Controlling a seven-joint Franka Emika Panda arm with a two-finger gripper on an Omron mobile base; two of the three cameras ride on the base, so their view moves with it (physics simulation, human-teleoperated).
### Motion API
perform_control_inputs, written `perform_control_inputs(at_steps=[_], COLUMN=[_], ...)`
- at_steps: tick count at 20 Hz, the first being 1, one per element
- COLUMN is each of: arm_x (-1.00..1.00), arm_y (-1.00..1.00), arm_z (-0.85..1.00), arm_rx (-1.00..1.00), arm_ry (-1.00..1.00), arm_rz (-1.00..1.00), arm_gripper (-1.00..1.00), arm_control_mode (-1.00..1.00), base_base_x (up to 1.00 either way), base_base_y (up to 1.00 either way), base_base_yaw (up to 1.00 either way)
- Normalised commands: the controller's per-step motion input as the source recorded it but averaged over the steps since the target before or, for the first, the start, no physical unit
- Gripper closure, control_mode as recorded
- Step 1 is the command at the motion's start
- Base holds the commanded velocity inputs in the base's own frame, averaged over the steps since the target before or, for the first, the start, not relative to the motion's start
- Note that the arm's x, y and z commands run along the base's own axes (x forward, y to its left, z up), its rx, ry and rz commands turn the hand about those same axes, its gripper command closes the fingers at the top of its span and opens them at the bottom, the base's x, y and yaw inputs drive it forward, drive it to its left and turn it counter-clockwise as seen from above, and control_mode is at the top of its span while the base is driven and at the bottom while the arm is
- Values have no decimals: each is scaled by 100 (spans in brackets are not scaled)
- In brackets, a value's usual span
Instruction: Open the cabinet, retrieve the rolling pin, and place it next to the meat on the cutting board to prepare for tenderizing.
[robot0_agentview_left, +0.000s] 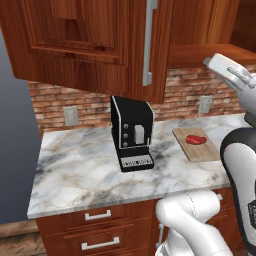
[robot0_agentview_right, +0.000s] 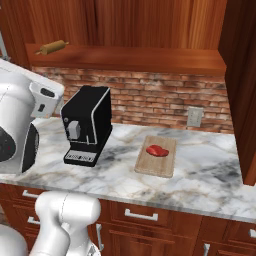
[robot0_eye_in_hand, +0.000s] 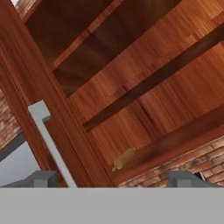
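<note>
The cabinet (robot0_agentview_right: 150, 30) stands open, and its left door (robot0_agentview_left: 100, 45) with a long silver bar handle (robot0_agentview_left: 148, 40) is swung out toward me. On the bottom shelf, at the far left end, lies the tan rolling pin (robot0_agentview_right: 54, 47), small in the hand view (robot0_eye_in_hand: 124, 159). My gripper (robot0_eye_in_hand: 113, 179) is open, well short of the pin, with the door's handle (robot0_eye_in_hand: 50, 140) just left of it. Nothing is between the fingertips (robot0_eye_in_hand: 41, 178). The cutting board (robot0_agentview_right: 156, 156) lies on the counter with the red meat (robot0_agentview_right: 156, 150) on its far half.
A black coffee machine (robot0_agentview_left: 131, 132) stands on the marble counter (robot0_agentview_left: 80, 170) left of the board. The right cabinet door (robot0_agentview_right: 242, 90) hangs open at the right edge. Wall outlets (robot0_agentview_right: 195, 116) sit on the brick backsplash. Drawers (robot0_agentview_left: 97, 216) run under the counter.
</note>
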Motion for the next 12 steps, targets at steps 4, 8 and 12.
perform_control_inputs(at_steps=[4, 8, 12], arm_x=[8, 22, 77], arm_y=[-48, -25, -19], arm_z=[-1, -13, -13], arm_rx=[9, 2, 3], arm_ry=[3, 5, 12], arm_rz=[3, 4, 8], arm_gripper=[-100, -100, -100], arm_control_mode=[-100, -100, -100], base_base_x=[0, 0, 0], base_base_y=[0, 0, 0], base_base_yaw=[0, 0, 0])
